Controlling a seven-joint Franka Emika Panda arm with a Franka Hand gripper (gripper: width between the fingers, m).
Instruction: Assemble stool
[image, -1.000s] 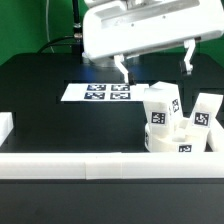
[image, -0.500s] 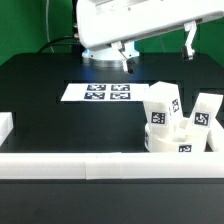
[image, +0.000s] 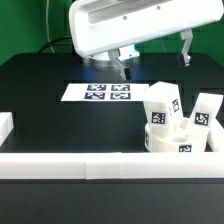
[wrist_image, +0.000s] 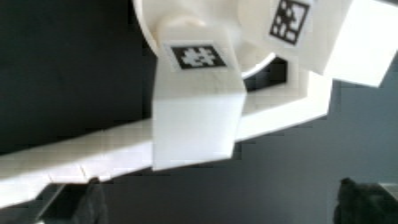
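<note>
Since the earlier frames the gripper (image: 153, 61) has been turned nearly in place, and the white arm housing still fills much of the upper frame. Its two fingers are spread wide apart and nothing is held between them. One finger (image: 124, 68) is seen over the marker board (image: 97, 93); the other is seen near the frame's upper right.

The seat (image: 180, 143), a thick white disc, is seated on the black bench (image: 40, 85), below the gripper and well apart from it. Three legs are stood upright on the seat: a tall leg (image: 161, 106) almost directly under the gripper, a shorter leg (image: 204, 112) beyond it toward the exterior view's right, and another leg (image: 175, 129) at the front left of the tall one. Black-and-white tags are carried on each.

A white border rail (image: 90, 165) is laid along the near bench edge, touching the seat.

In the wrist view, one tagged leg (wrist_image: 196, 95) is seen large and close, with the rail (wrist_image: 107, 150) crossing behind it; the fingertips are barely visible as dark shapes.
</note>
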